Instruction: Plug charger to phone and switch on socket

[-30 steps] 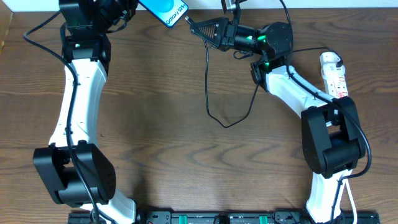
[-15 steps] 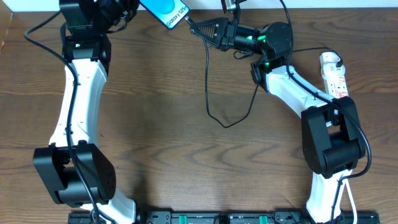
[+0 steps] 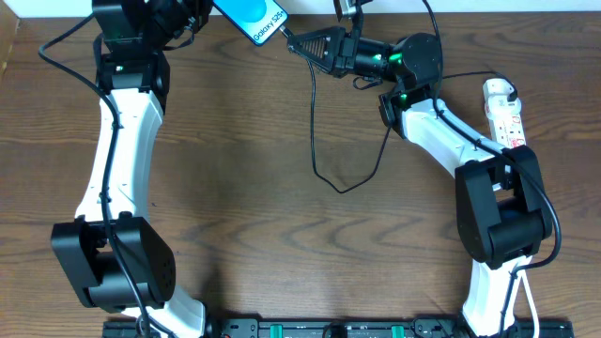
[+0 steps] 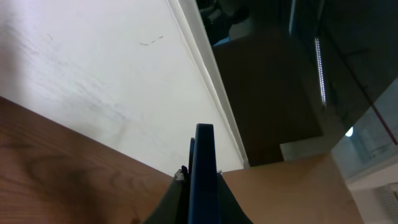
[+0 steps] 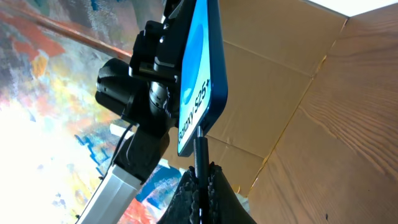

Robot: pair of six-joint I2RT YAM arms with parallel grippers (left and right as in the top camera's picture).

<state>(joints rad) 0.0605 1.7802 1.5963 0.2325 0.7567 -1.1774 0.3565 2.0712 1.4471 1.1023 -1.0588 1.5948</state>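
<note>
The phone, blue screen with "Galaxy" text, is held off the table at the back, and my left gripper is shut on it. In the left wrist view the phone shows edge-on between the fingers. My right gripper is shut on the charger plug. The plug's tip meets the lower edge of the phone; how deep it sits I cannot tell. The black charger cable hangs down and loops on the table. The white socket strip lies at the right edge.
The wooden table ends at a white wall along the back. The right arm's white links cross just left of the socket strip. The left arm runs down the table's left side.
My left gripper and the phone have shifted slightly to the right, toward the plug. The right arm has stayed in place.
</note>
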